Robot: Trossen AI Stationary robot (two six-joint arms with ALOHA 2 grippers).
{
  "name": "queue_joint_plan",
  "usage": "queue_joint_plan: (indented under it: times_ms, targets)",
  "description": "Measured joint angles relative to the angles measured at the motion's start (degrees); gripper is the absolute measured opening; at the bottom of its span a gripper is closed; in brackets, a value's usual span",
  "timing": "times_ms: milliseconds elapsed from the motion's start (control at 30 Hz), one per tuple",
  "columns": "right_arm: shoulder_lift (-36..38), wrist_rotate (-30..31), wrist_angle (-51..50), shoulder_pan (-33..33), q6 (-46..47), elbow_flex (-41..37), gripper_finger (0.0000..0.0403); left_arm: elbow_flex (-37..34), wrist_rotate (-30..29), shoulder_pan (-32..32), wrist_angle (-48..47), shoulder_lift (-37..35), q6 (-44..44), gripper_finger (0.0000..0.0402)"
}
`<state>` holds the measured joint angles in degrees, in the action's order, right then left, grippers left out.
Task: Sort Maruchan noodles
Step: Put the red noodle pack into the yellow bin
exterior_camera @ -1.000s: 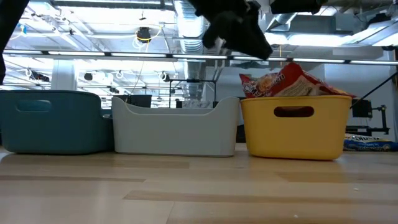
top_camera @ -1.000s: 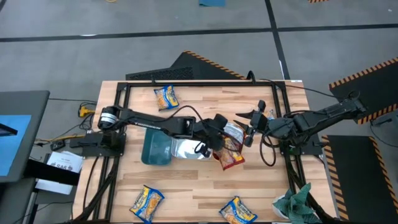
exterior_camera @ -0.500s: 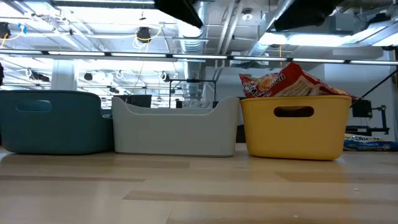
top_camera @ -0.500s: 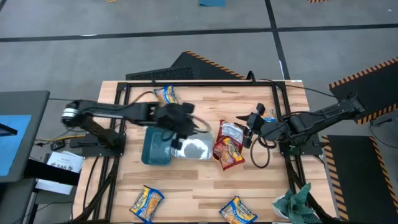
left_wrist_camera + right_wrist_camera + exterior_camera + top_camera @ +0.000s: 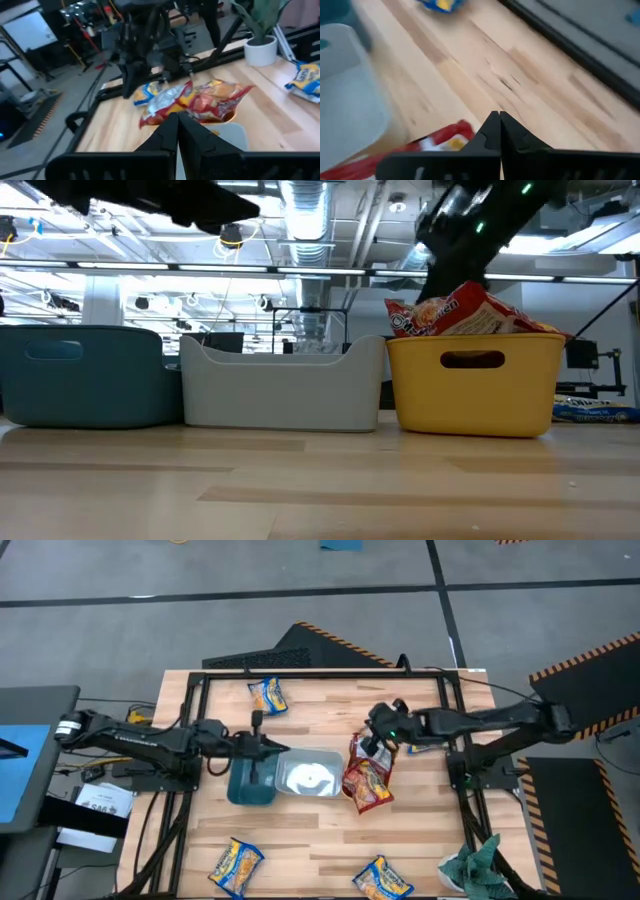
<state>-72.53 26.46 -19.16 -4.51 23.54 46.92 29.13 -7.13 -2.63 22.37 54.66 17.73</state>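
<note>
Several red-orange Maruchan noodles packets (image 5: 368, 780) lie heaped in the orange bin (image 5: 475, 385) and stick up above its rim (image 5: 462, 310). Yellow packets lie flat on the table at the far left (image 5: 267, 695), near left (image 5: 237, 865) and near middle (image 5: 382, 878). My left gripper (image 5: 283, 749) hovers shut over the teal bin (image 5: 248, 782) and the clear bin (image 5: 312, 776), pointing at the red heap (image 5: 200, 100). My right gripper (image 5: 372, 746) hangs shut just above the heap's far edge (image 5: 440, 142). The left one holds nothing.
The teal (image 5: 85, 375), clear (image 5: 280, 390) and orange bins stand side by side in mid-table. Another packet (image 5: 595, 412) lies to the right of the orange bin. A green plant in a white pot (image 5: 470, 860) stands at the near right corner. Bare wood stretches along the near edge.
My left gripper has pulled back from over the orange bin toward the table's left edge and shut. My right gripper has moved from the right of the bin toward the red heap, tipped downward, and shut. The red packets stay heaped in the orange bin.
</note>
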Motion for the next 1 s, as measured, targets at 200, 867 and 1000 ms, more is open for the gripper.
queue_joint_plan:
  times_ms: [200,867,1000]
  targets:
    - [-4.8,-11.5,-0.8,-8.8,0.1,2.1,0.0007,-0.4,-3.7,0.0,-0.9,-3.2,1.1,0.0000]
    - [-25.0,-29.4,-23.8,-13.1,-4.5,20.9,0.0007,-0.4,-4.2,0.0,-3.9,-4.8,1.2,0.0000]
    - [-25.4,-31.6,-24.2,-10.4,-5.5,22.0,0.0008,-0.4,-4.3,0.0,-4.1,-4.8,1.3,0.0000]
